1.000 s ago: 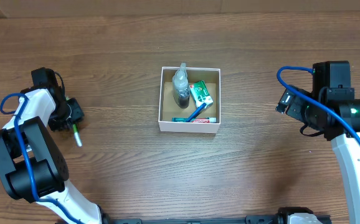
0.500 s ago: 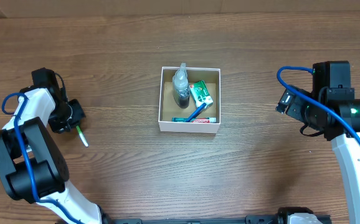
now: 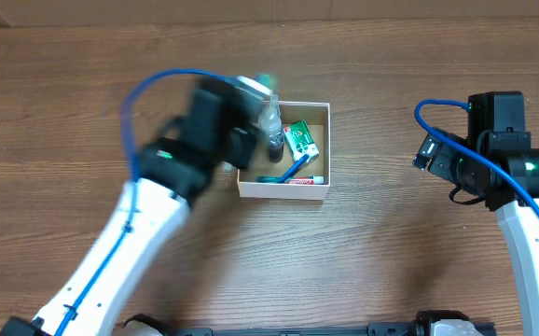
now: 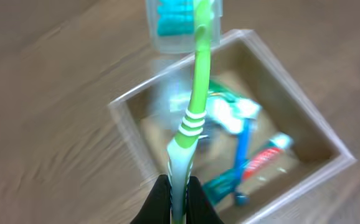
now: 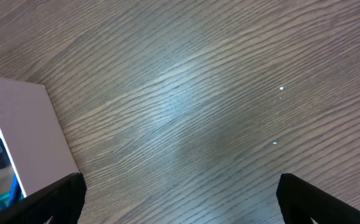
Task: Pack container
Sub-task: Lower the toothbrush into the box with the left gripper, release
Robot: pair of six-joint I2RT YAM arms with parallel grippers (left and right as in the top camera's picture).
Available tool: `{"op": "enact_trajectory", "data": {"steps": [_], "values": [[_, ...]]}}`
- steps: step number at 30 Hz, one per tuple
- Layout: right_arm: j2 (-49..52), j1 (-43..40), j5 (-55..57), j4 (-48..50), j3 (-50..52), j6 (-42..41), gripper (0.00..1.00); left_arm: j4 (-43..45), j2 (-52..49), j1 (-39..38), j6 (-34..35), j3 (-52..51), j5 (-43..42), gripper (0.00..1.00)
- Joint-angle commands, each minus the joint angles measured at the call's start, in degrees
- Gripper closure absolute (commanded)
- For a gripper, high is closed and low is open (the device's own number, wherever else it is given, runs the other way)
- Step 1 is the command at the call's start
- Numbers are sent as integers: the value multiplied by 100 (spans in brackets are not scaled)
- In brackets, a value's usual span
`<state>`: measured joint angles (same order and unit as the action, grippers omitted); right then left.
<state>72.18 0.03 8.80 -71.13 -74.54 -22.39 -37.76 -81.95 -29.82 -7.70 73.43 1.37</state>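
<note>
Judging from its plain cardboard, the container (image 3: 283,190) is probably light. Its thin walls look stiff but easy to dent, so a push on the rim could make it slide on the wooden table (image 3: 391,271). I think the best hold is a pinch over one wall, close to a corner.

It is small, square and shallow, white on the outer walls and rim and brown inside. It lies flat on the table, roughly midway between the two arms. In it I see a small bottle (image 3: 271,126), a green packet (image 3: 300,140), a blue toothbrush (image 4: 242,155) and a red and white toothpaste tube (image 4: 264,158).

The left gripper (image 4: 179,199) is pressed on the handle end of a green toothbrush (image 4: 192,118). The head, under a clear cap (image 4: 181,25), reaches above the container's far left corner. This toothbrush seems light, stiff and smooth, so it may turn in such a narrow hold. In the overhead view this arm is blurred beside the container's left wall.

The right gripper (image 5: 180,199) stands well apart on the container's right side, with its fingers spread wide and nothing between them.
</note>
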Motion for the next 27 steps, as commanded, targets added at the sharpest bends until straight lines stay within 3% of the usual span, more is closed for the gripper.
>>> {"op": "enact_trajectory", "data": {"steps": [1, 5, 14, 17, 20, 23, 27], "values": [[-4, -11, 11, 37, 24, 33, 0, 229, -328, -804, -1340, 31, 472, 96], [-2, -11, 13, 37, 24, 33, 0, 546, -872, -1032, -1591, 31, 490, 96], [0, -11, 13, 37, 24, 33, 0, 752, -1639, -649, -1436, 31, 507, 95], [0, -11, 13, 37, 24, 33, 0, 734, -1753, -577, -1200, 31, 503, 84], [0, -11, 13, 37, 24, 33, 0, 737, -1751, -584, -1198, 31, 516, 55], [0, -11, 15, 35, 24, 35, 0, 673, -1652, -586, -946, 44, 535, 47], [0, -11, 13, 66, 24, 149, 0, 4, -1021, -579, 457, 275, 1252, 50]]}}
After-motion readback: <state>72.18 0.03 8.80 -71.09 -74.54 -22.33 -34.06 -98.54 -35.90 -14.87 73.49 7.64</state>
